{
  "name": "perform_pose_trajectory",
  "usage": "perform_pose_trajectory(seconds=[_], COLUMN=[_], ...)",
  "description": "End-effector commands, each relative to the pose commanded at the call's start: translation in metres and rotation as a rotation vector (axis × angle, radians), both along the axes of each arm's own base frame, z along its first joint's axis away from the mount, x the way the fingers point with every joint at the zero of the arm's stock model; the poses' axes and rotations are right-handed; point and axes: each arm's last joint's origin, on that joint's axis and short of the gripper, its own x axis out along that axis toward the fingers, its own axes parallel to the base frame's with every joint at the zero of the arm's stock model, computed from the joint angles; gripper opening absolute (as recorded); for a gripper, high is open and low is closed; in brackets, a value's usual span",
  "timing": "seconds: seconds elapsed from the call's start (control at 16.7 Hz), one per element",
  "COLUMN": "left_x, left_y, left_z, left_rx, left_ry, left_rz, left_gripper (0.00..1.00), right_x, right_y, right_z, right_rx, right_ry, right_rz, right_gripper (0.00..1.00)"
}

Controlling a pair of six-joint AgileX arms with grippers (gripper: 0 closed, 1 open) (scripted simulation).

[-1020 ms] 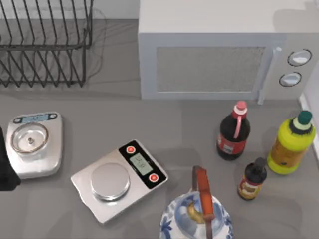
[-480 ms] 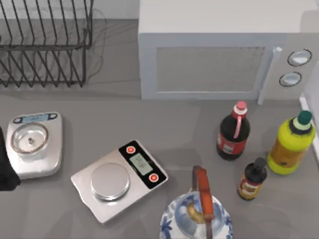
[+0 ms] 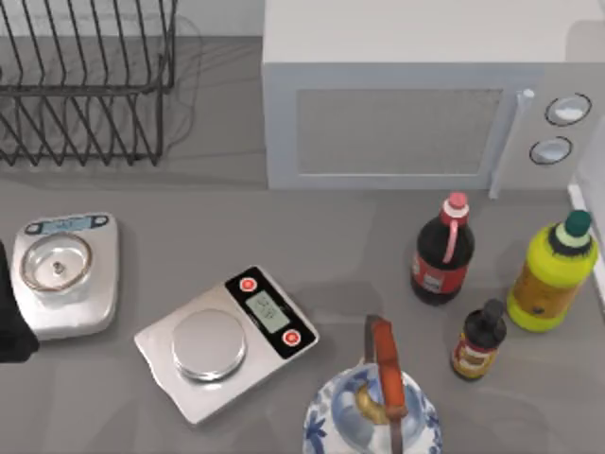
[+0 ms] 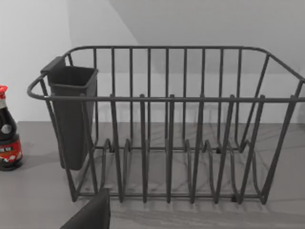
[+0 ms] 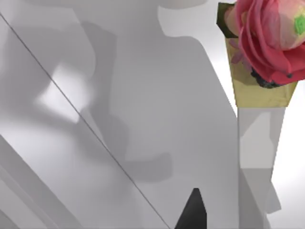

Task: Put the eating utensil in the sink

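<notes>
Frankly, I cannot tell which way the eating utensil lies. My left arm (image 3: 9,322) sits at the table's left edge, facing the dish rack (image 4: 167,133). I cannot tell either gripper's state.

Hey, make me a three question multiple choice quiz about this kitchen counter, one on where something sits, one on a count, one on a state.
1. Where is the dish rack?
A. the table's far left
B. beside the yellow bottle
C. on the microwave

2. How many kitchen scales are on the table?
A. one
B. two
C. four

3. How does the microwave door stand?
A. wide open
B. missing
C. shut

Answers:
1 A, the rack sits at the top view's upper left.
2 B, a white scale and a silver scale lie near each other.
3 C, the door sits flush with the front.
</notes>
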Motion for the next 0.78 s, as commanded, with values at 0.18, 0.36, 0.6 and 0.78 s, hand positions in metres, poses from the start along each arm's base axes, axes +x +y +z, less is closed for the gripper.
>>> perform_pose_trajectory(seconds=[0.18, 0.36, 0.6, 0.78], left_x=[0.0000, 0.0000, 0.0000, 0.0000], left_y=[0.0000, 0.0000, 0.0000, 0.0000], left_z=[0.0000, 0.0000, 0.0000, 0.0000], left_rx=[0.000, 0.000, 0.000, 0.000], left_ry=[0.000, 0.000, 0.000, 0.000], left_rz=[0.000, 0.000, 0.000, 0.000], left_gripper=[1.00, 1.00, 1.00, 1.00], right_x=[0.0000, 0.0000, 0.0000, 0.0000], right_y=[0.0000, 0.0000, 0.0000, 0.0000], right_z=[0.0000, 0.0000, 0.0000, 0.0000], right_rx=[0.000, 0.000, 0.000, 0.000], right_ry=[0.000, 0.000, 0.000, 0.000], right_rz=[0.000, 0.000, 0.000, 0.000], right_gripper=[0.45, 0.68, 0.98, 1.00])
